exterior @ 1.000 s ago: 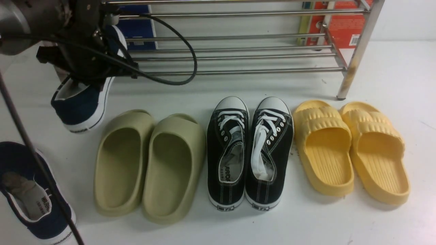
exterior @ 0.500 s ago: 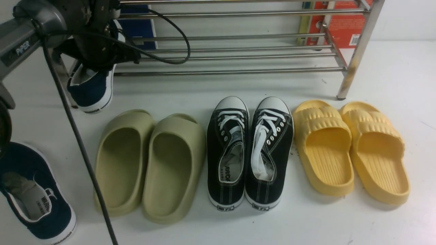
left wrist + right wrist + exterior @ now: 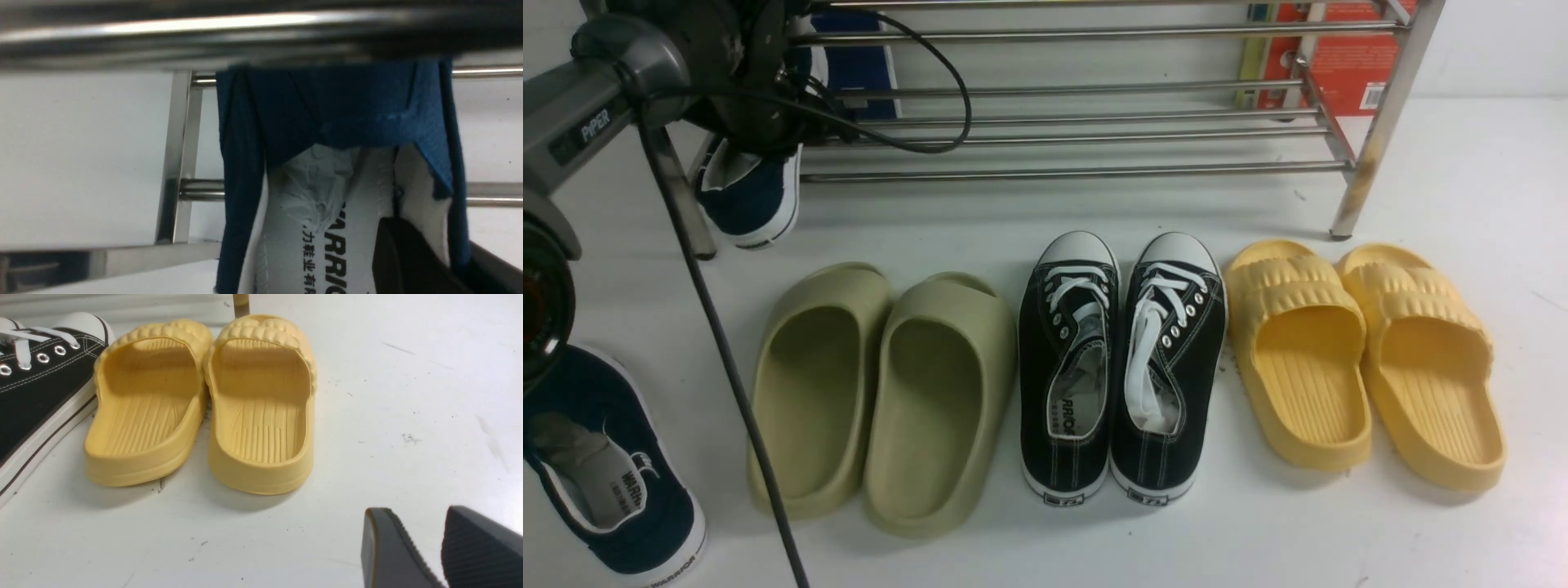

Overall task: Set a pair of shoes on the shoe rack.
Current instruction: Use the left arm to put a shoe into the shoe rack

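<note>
My left gripper (image 3: 760, 122) is shut on the side wall of one navy slip-on shoe (image 3: 752, 200), with one finger (image 3: 408, 257) inside against the white lining. The shoe's toe (image 3: 327, 106) pokes in between the tubes at the left end of the steel shoe rack (image 3: 1094, 171), and its heel juts out in front of the lowest tier. Whether it rests on the tubes I cannot tell. The other navy shoe (image 3: 605, 482) lies on the floor at the near left. My right gripper (image 3: 416, 512) shows only in the right wrist view, open and empty above the white floor.
A row of footwear lies on the floor before the rack: olive slides (image 3: 882, 392), black lace-up sneakers (image 3: 1119, 367) and yellow slides (image 3: 1364, 359). A black cable (image 3: 727, 351) hangs from the left arm. A red box (image 3: 1339, 57) and a blue box (image 3: 854, 57) stand behind the rack.
My left arm has carried the navy shoe away from me and a little down, further into the rack's left end. The shoes on the floor have not moved.
</note>
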Tool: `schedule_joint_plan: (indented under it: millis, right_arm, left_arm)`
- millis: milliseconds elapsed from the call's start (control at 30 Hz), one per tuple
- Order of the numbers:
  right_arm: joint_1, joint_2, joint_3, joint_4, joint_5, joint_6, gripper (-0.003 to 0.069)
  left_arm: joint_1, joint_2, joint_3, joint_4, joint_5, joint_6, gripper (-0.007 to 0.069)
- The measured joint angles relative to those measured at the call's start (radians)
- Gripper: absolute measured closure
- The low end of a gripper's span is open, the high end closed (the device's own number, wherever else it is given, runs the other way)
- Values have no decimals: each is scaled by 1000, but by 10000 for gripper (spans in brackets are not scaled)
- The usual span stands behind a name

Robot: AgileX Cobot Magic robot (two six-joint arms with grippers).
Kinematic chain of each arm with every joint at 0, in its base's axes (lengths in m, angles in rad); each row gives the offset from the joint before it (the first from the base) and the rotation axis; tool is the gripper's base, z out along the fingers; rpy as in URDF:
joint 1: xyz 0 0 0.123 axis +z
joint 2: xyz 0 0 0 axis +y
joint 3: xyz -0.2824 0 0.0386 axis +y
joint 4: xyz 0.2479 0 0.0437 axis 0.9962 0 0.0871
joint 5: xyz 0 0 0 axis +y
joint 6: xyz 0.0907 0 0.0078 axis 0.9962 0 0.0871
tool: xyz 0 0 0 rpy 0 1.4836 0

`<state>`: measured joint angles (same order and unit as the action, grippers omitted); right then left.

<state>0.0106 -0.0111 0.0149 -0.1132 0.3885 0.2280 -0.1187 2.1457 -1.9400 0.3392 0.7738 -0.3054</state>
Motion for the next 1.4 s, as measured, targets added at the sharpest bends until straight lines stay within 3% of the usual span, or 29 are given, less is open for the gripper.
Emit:
schedule_joint_plan:
  millis: [600,1033,1400]
  right_arm:
    - [0,0,0,0,0,1,419]
    - [0,0,0,-1,0,1,419]
    - [0,0,0,-1,0,0,419]
  left_arm:
    - [0,10,-18,44,-80,-35,622]
    - [0,9,-24,51,-70,-36,498]
    - [0,-14,-26,36,-16,-36,477]
